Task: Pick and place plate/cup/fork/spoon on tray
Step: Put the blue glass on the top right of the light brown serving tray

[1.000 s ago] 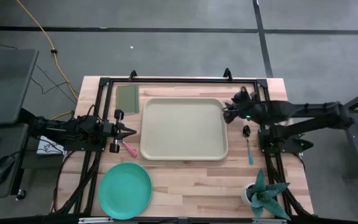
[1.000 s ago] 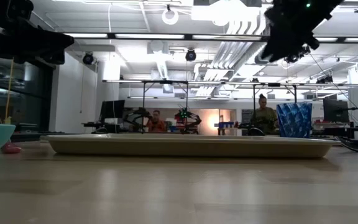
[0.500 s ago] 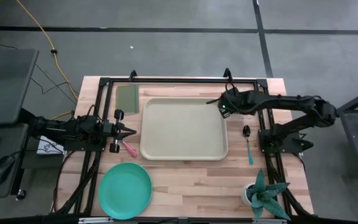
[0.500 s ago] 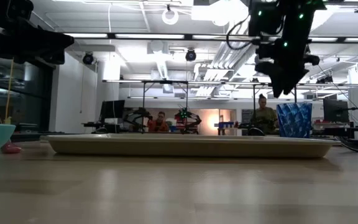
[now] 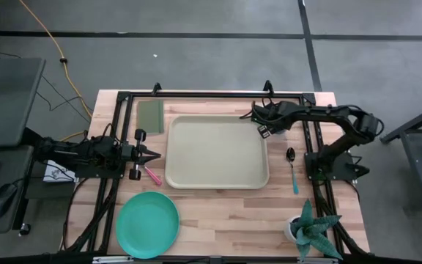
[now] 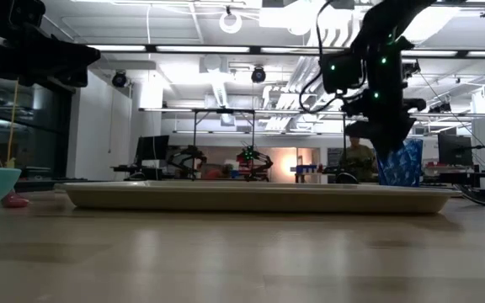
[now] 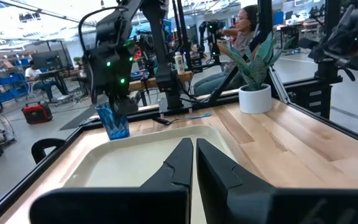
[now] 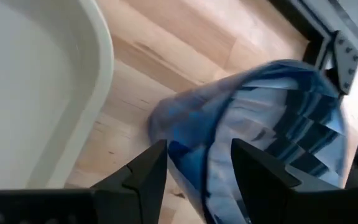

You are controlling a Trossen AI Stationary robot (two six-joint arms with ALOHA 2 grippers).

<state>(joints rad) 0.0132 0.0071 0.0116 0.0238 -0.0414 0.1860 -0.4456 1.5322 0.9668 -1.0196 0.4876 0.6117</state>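
Note:
The blue cup point(image 6: 404, 165) stands upright on the table just off the tray's point(image 5: 217, 152) far right corner; it also shows in the left wrist view point(image 7: 114, 122). My right gripper point(image 8: 197, 155) is open and points down over the cup point(image 8: 260, 118). One finger is outside the cup's tray-side wall and the other is over its mouth; I see no touch. In the high view the gripper point(image 5: 264, 129) hides the cup. My left gripper point(image 7: 192, 155) is shut and waits at the tray's left edge point(image 5: 154, 154), by the pink fork point(image 5: 152, 174). The teal plate point(image 5: 147, 224) and the spoon point(image 5: 291, 167) lie on the table.
A small olive-green rectangle point(image 5: 151, 114) lies at the far left of the tray. A potted plant point(image 5: 312, 227) stands at the near right corner. Black frame rails point(image 5: 310, 147) run along the table's sides. People sit in the room behind.
My right gripper is still at the tray's far right corner. It has tipped to point down and has come down over the blue cup. The cup has stayed in place.

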